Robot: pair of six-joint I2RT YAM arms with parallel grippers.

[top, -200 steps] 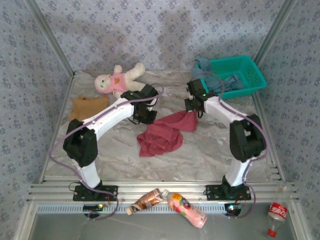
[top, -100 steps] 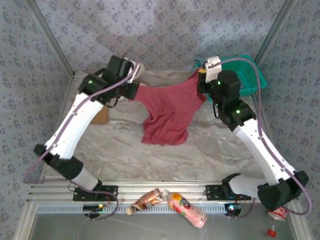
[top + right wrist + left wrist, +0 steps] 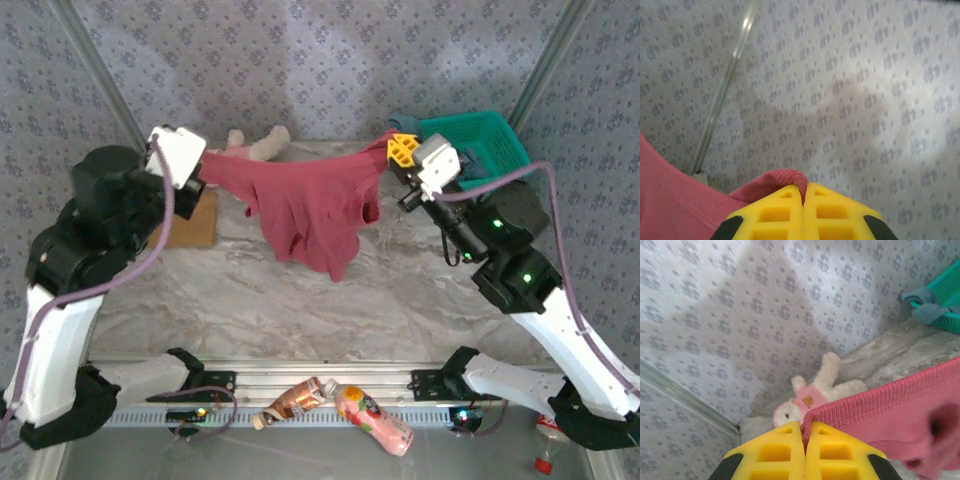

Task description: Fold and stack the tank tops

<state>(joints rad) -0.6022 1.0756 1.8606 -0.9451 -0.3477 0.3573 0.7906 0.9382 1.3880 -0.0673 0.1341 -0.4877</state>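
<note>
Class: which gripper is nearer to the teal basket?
Right. The right gripper is just beside the left edge of the teal basket; the left gripper is far across the table, near the plush doll. Both grip the dark red tank top.

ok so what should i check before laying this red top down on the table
1. left gripper shut on the dark red tank top: ok
2. right gripper shut on its other end: ok
3. cloth spread flat between them: not ok, the middle sags in bunched folds
4. lowest fold clear of the table: cannot tell
5. bare table under the hanging cloth to lay it on: ok
6. tan-brown tank top out of the way at the left: ok
</note>
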